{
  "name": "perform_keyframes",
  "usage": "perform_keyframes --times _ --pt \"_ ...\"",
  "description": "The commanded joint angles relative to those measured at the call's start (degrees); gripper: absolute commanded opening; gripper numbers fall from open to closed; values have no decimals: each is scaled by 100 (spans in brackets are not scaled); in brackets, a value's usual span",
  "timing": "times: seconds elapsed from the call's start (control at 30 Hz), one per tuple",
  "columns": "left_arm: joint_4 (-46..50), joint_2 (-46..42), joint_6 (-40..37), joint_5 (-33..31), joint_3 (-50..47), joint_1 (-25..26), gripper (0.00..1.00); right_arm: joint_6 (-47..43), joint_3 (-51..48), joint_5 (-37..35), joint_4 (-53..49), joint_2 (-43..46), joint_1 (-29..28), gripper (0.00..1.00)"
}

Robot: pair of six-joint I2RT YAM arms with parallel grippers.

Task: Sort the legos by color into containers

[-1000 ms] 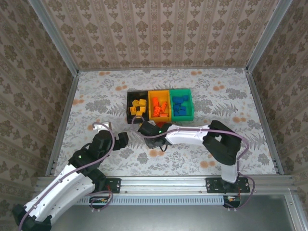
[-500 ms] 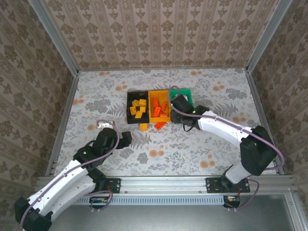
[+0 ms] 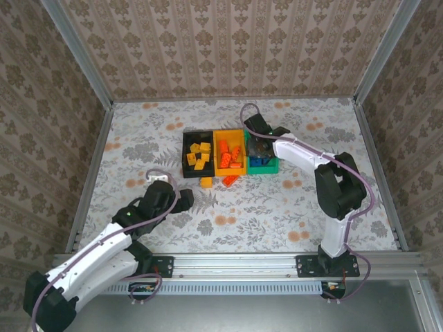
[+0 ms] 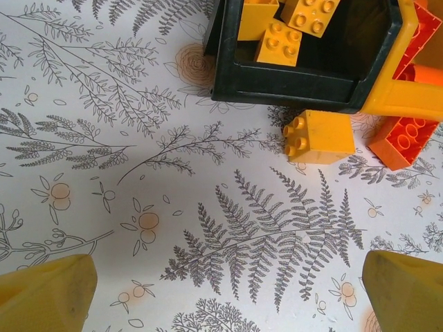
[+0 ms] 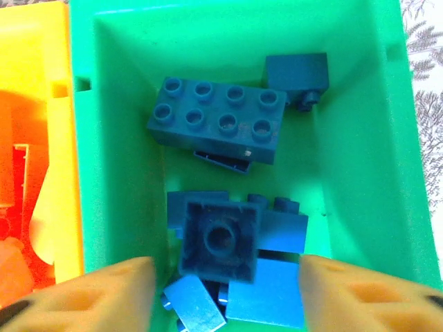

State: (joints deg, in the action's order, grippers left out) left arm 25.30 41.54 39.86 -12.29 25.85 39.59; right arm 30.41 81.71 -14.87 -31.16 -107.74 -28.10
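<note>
Right hand (image 5: 221, 277): jaws parted, empty, above green container (image 5: 360, 173); blue legos (image 5: 216, 114) binned. Left hand (image 4: 228, 290): wide open, empty. Outstanding: yellow lego (image 4: 318, 136), orange-red lego (image 4: 405, 142), loose on bench (image 4: 138, 173), near-edge side of containers (image 3: 214, 153).

Walls (image 3: 228, 48): beige damask wallpaper, three sides.
Counter (image 3: 291, 214): white, grey ferns, orange flowers.
Rails (image 3: 91, 173): aluminium, along counter edges.
</note>
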Motion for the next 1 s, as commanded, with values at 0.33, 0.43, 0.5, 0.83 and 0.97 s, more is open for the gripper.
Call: perform_keyframes --times 0.33,0.43,0.5,0.83,0.97 --pt "-570 1944 -874 554 1010 3 100 432 -655 186 214 1083 -185 73" --pt "-781 2762 -1039 367 1353 262 95 551 -961 306 339 1288 -228 73" --pt "-866 3245 -1163 -36 1616 539 92 590 -1147 333 403 1413 -241 73" --pt "-1369 4969 -1271 -1148 2286 1006 76 573 -1647 286 586 1936 -244 73" --pt "-1533 5252 -1113 -1312 2266 1002 70 510 -1712 275 636 2112 -240 74"
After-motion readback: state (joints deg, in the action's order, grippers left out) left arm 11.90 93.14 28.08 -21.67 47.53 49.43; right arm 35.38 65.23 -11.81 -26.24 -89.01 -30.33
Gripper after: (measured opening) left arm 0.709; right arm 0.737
